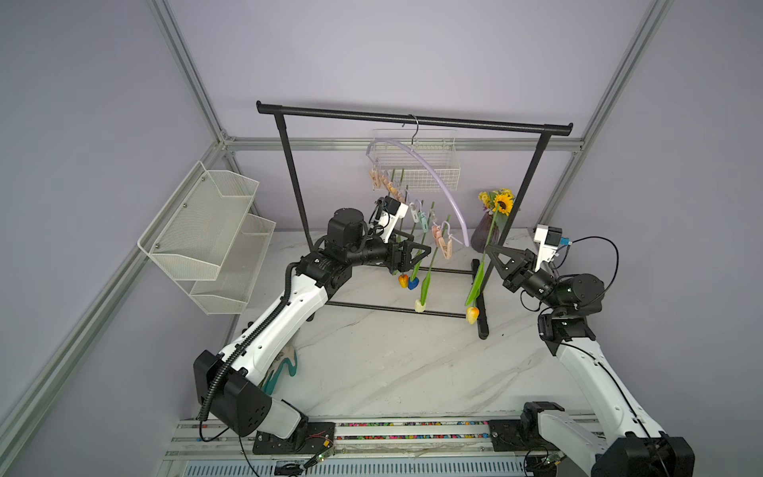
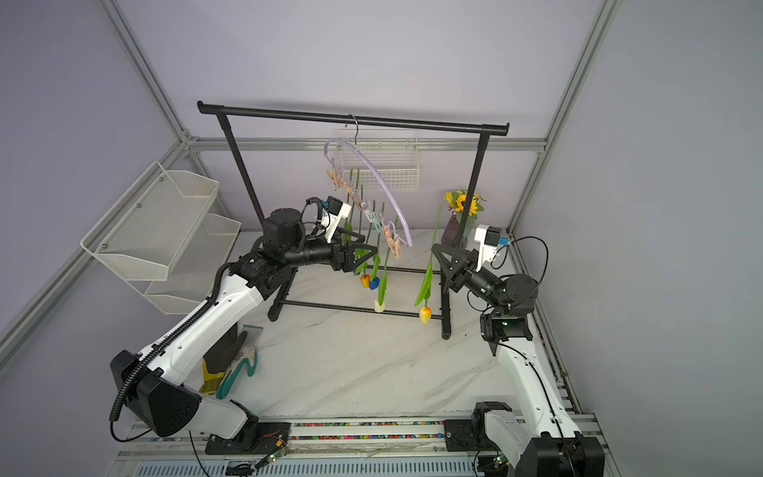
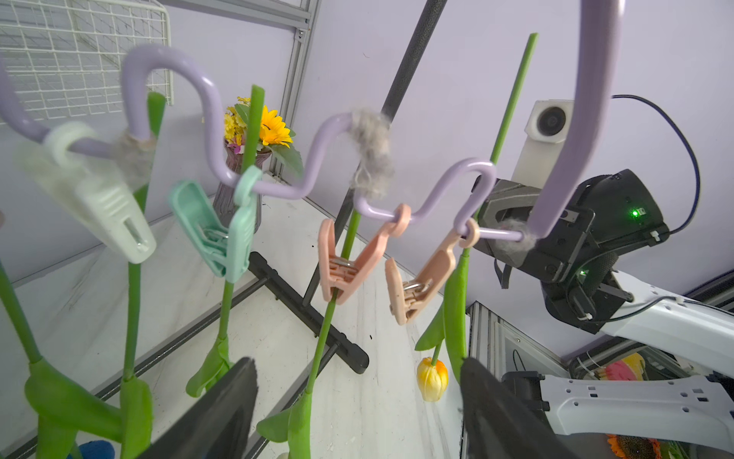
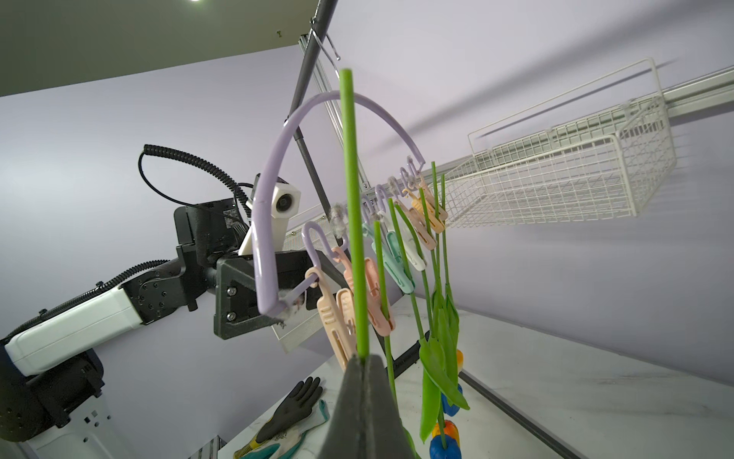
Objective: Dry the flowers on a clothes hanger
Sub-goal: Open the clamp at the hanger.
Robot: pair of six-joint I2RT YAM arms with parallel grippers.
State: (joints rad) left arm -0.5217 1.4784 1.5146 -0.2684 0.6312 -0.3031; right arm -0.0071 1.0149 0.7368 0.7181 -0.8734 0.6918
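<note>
Both top views hang high over the near edge of the counter (image 1: 392, 371), looking down and forward to the black rack (image 1: 351, 112); they share nearly everything. Each wrist camera rides just behind its tool, gazing up close: past the left tool (image 3: 357, 365) at the clothes hanger (image 3: 584, 119) and right arm (image 3: 655, 318); past the right tool (image 4: 363, 359), along its flower (image 4: 351, 198), at hanger and left arm (image 4: 79, 322).

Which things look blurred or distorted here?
Left wrist view: the nearest white clothespin is out of focus. Right wrist view: the wire basket looks stretched by the wide lens; the right pincer, on a tulip stem, is dark, blurred. Both top views: evenly lit.
</note>
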